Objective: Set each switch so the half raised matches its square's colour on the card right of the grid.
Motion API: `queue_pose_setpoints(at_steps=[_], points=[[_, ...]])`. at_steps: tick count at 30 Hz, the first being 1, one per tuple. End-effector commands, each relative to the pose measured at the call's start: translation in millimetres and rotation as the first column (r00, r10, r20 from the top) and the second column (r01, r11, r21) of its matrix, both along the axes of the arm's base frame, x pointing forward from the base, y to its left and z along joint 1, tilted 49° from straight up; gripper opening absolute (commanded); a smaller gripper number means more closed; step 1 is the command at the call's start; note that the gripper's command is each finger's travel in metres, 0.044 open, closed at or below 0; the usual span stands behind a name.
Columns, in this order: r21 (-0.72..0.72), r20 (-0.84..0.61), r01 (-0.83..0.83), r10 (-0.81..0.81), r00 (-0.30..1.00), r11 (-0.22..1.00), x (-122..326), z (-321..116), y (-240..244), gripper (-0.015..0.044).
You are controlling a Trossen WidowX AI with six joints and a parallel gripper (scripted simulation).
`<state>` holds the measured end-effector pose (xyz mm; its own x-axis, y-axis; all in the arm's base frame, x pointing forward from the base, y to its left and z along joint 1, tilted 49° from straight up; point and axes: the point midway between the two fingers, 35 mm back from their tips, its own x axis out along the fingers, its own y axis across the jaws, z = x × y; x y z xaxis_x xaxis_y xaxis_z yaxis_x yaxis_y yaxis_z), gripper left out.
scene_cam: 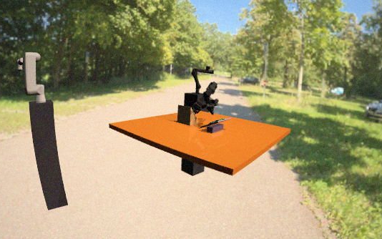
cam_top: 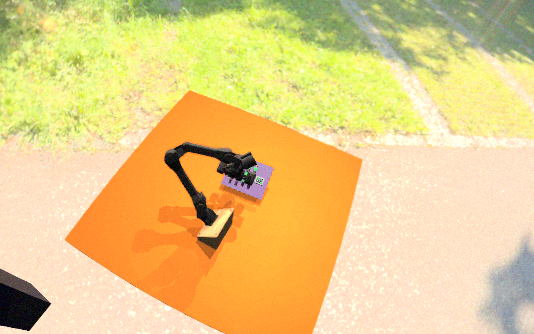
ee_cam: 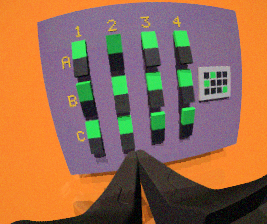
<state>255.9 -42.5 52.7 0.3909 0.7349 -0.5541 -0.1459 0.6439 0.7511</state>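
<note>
The purple panel (cam_top: 255,193) (ee_cam: 217,120) holds rows A, B, C and columns 1 to 4. In the wrist view, A2 (ee_cam: 115,52), B1 (ee_cam: 86,99), C3 (ee_cam: 157,127) and C4 (ee_cam: 187,122) show darker green and near-black near halves, as if the green half is raised. The others show bright green and greyer near halves, as if the near half is raised. The card (ee_cam: 201,83) (cam_top: 259,180) shows green at A2, B1 and C4, dark elsewhere. My gripper (ee_cam: 136,156) (scene_cam: 213,113) is shut and empty, above the panel, its tips seen just nearer than C2 and C3.
The panel tilts on a dark block (scene_cam: 215,128) on the orange table (cam_top: 301,240) (scene_cam: 165,134). My arm (cam_top: 184,176) reaches from its wedge base (cam_top: 217,223) to above the panel. A separate pale arm (scene_cam: 30,73) stands on a dark post away from the table.
</note>
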Motion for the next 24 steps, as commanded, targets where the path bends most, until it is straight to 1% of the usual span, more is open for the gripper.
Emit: queue_pose_setpoints(at_steps=[1,6,10,24], points=[[-0.005,-0.001,-0.002,0.002,1.000,1.000,2,-15,-16,0.0000],[-0.005,-0.002,-0.003,0.003,1.000,1.000,3,-22,-20,0.0000],[-0.008,-0.015,-0.020,0.020,1.000,1.000,16,-39,3,0.0000],[-0.007,-0.015,-0.021,0.021,1.000,1.000,22,-46,14,0.0000]])
